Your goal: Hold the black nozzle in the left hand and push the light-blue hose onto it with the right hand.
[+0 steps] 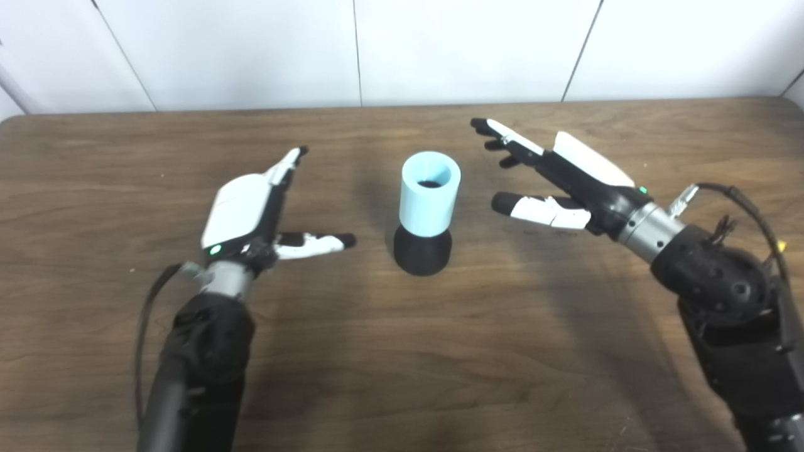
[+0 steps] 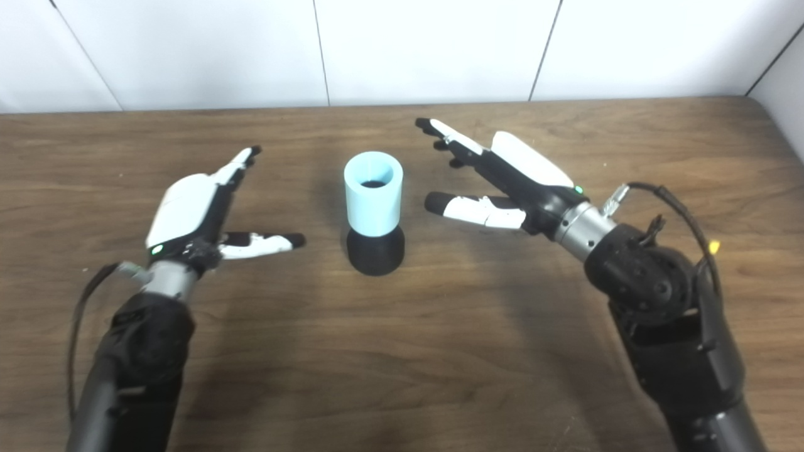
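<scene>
On the brown wooden table [image 1: 125,376], both hands are spread wide and empty: left hand [image 1: 251,213], right hand [image 1: 559,182]. Between them the light-blue plastic hose [image 1: 429,193] stands upright atop the flared black nozzle [image 1: 422,252] (apparently already seated). Judged best: steady the nozzle's base first, then press straight down.

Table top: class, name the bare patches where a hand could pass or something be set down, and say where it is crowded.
Bare wood lies along the table near edge between the arms, and behind the light-blue hose toward the wall. Crowded: the middle, where left hand and right hand flank the hose on its black nozzle.
</scene>
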`<control>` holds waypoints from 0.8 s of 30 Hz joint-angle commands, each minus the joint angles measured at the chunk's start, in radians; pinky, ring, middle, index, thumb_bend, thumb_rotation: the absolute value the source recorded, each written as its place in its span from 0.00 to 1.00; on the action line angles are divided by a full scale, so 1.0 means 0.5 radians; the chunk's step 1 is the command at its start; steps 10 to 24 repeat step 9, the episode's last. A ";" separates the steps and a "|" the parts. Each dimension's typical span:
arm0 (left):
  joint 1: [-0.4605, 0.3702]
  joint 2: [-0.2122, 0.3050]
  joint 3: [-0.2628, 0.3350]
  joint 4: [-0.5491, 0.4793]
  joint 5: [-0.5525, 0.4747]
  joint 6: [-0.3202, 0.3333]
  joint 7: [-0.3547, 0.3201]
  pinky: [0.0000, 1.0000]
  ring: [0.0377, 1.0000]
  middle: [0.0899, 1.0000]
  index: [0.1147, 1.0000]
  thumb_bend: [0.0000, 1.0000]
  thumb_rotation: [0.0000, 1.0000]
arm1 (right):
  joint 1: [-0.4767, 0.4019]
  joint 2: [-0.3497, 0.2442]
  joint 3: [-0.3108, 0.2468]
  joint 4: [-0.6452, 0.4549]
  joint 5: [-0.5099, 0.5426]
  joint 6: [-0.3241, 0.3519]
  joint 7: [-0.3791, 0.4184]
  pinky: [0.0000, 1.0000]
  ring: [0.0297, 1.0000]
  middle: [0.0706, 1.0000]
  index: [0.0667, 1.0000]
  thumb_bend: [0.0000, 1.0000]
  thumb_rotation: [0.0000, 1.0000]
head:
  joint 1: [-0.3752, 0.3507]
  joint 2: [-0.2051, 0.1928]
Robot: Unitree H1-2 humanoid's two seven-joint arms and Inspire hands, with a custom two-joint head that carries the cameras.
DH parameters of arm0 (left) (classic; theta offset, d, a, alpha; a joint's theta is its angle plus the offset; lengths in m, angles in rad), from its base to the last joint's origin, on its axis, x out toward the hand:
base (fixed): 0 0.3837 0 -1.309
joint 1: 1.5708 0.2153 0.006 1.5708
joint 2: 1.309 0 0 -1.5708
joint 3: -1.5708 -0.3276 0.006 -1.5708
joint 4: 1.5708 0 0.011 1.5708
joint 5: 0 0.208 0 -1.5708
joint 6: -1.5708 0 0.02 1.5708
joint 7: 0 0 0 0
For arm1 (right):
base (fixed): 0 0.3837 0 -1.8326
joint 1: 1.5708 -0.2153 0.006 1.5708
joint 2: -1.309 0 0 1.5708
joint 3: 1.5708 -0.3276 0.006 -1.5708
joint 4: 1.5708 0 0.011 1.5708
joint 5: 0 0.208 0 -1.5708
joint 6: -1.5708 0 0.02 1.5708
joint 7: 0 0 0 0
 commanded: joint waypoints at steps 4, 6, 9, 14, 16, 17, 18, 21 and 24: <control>0.019 -0.085 0.126 -0.107 -0.360 -0.149 0.229 0.71 0.80 0.85 0.88 0.74 0.48 | 0.066 0.178 -0.116 0.087 0.131 -0.002 -0.245 0.79 0.91 0.97 1.00 0.61 1.00 | -0.015 -0.013; 0.047 -0.109 0.173 -0.128 -0.482 -0.157 0.259 0.75 0.82 0.85 0.88 0.68 0.50 | 0.101 0.216 -0.130 0.108 0.153 -0.011 -0.288 0.81 0.92 0.97 1.00 0.60 1.00 | -0.019 -0.018; 0.099 -0.123 0.223 -0.191 -0.573 -0.098 0.273 0.71 0.81 0.84 0.88 0.56 0.59 | 0.153 0.261 -0.139 0.125 0.156 -0.008 -0.353 0.84 0.93 0.97 1.00 0.57 1.00 | -0.028 -0.027; 0.099 -0.123 0.223 -0.191 -0.573 -0.098 0.273 0.71 0.81 0.84 0.88 0.56 0.59 | 0.153 0.261 -0.139 0.125 0.156 -0.008 -0.353 0.84 0.93 0.97 1.00 0.57 1.00 | -0.028 -0.027; 0.099 -0.123 0.223 -0.191 -0.573 -0.098 0.273 0.71 0.81 0.84 0.88 0.56 0.59 | 0.153 0.261 -0.139 0.125 0.156 -0.008 -0.353 0.84 0.93 0.97 1.00 0.57 1.00 | -0.028 -0.027; 0.099 -0.123 0.223 -0.191 -0.573 -0.098 0.273 0.71 0.81 0.84 0.88 0.56 0.59 | 0.153 0.261 -0.139 0.125 0.156 -0.008 -0.353 0.84 0.93 0.97 1.00 0.57 1.00 | -0.028 -0.027; 0.099 -0.123 0.223 -0.191 -0.573 -0.098 0.273 0.71 0.81 0.84 0.88 0.56 0.59 | 0.153 0.261 -0.139 0.125 0.156 -0.008 -0.353 0.84 0.93 0.97 1.00 0.57 1.00 | -0.028 -0.027; 0.099 -0.123 0.223 -0.191 -0.573 -0.098 0.273 0.71 0.81 0.84 0.88 0.56 0.59 | 0.153 0.261 -0.139 0.125 0.156 -0.008 -0.353 0.84 0.93 0.97 1.00 0.57 1.00 | -0.028 -0.027; 0.099 -0.123 0.223 -0.191 -0.573 -0.098 0.273 0.71 0.81 0.84 0.88 0.56 0.59 | 0.153 0.261 -0.139 0.125 0.156 -0.008 -0.353 0.84 0.93 0.97 1.00 0.57 1.00 | -0.028 -0.027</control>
